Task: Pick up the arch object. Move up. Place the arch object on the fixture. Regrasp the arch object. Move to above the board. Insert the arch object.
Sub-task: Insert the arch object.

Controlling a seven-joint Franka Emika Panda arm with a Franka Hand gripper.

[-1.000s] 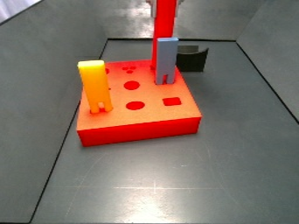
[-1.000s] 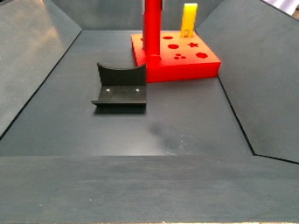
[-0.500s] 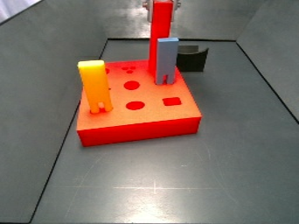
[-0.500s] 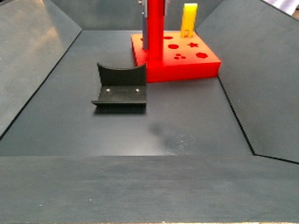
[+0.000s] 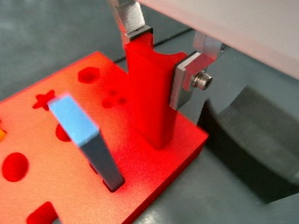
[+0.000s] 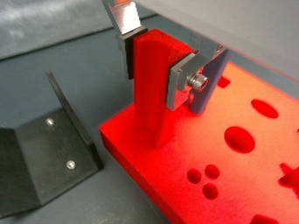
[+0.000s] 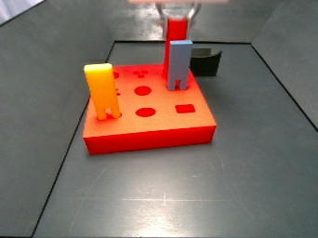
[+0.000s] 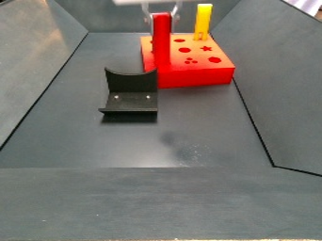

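gripper point(image 5: 158, 61): fingers pinch the top of the arch object point(image 5: 152, 96)
arch object: stands upright in the board point(image 6: 233, 175)
blue block point(image 5: 87, 140): upright, just beside
fixture point(image 6: 41, 162): near the board's edge

We are looking at a robotics test cell in a lab, not a home or a shop. The work surface is a dark grey, matte floor point(image 8: 189, 141) walled in by sloping grey panels point(image 7: 62, 56), like a shallow bin built for trials. On it sit purpose-made training pieces: a flat red-orange square board point(image 7: 149, 125) with round and rectangular holes, a yellow-orange notched block point(image 7: 99, 90) and a blue-grey notched block point(image 7: 179, 65) standing upright in it, and a dark L-shaped fixture point(image 8: 128, 94) screwed to a base plate. In both wrist views a silver parallel-jaw gripper point(image 6: 158, 61) flanks the solid red arch object point(image 6: 152, 83) over the board's corner.
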